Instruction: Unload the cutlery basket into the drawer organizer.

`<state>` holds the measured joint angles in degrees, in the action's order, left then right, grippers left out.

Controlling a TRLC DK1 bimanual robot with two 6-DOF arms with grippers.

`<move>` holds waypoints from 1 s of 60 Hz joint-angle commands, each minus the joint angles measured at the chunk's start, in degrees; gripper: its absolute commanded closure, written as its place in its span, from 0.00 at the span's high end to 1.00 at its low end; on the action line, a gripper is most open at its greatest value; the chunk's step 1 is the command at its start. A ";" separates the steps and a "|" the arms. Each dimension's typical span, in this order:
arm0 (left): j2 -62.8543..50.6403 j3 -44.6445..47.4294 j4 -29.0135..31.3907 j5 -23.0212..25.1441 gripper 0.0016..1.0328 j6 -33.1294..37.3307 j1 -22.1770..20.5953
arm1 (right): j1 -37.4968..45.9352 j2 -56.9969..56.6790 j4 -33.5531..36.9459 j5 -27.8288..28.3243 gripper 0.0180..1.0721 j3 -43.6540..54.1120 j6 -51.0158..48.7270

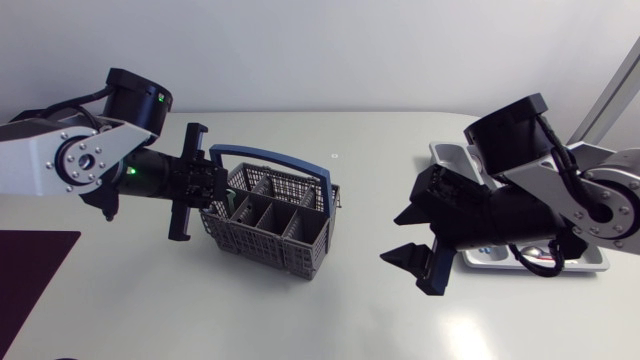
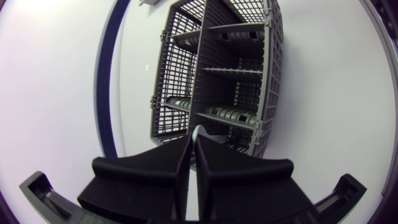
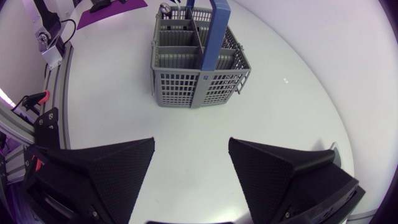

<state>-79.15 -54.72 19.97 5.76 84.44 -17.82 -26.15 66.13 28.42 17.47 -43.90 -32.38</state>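
Head view: the left gripper (image 1: 222, 190), at the basket's (image 1: 262, 243) 9 o'clock side, pinches narrow on a thin shiny piece (image 2: 196, 132). The right gripper (image 1: 390, 236) gapes wide. Next, I think, carry it to the organizer (image 1: 590, 263) at 3 o'clock.

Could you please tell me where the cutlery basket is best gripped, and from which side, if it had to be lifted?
Grip the blue handle at the middle of its top bar, from straight above, pinching its flat sides. It arches upright over the cutlery basket, clear of the compartments, and is thin; the mesh walls look too broad.
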 commanded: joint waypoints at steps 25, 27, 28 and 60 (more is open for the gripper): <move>18.86 -5.66 12.73 3.91 0.03 -15.54 -2.30 | -1.27 -8.03 2.78 -0.34 0.83 1.10 1.88; 20.09 -6.37 13.87 3.91 0.03 -17.38 -2.65 | -1.36 -8.82 3.13 -0.34 0.83 0.92 1.97; 20.53 -6.72 14.14 3.91 0.03 -18.09 -2.65 | -1.36 -9.18 3.22 -0.34 0.83 0.92 2.06; 12.80 -12.25 17.74 1.98 0.03 -70.47 -15.93 | -15.51 -12.43 -0.39 -8.77 0.82 -0.13 9.44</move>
<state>-63.94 -64.99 38.76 8.05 21.74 -32.99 -39.05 52.82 29.89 10.48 -43.77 -25.47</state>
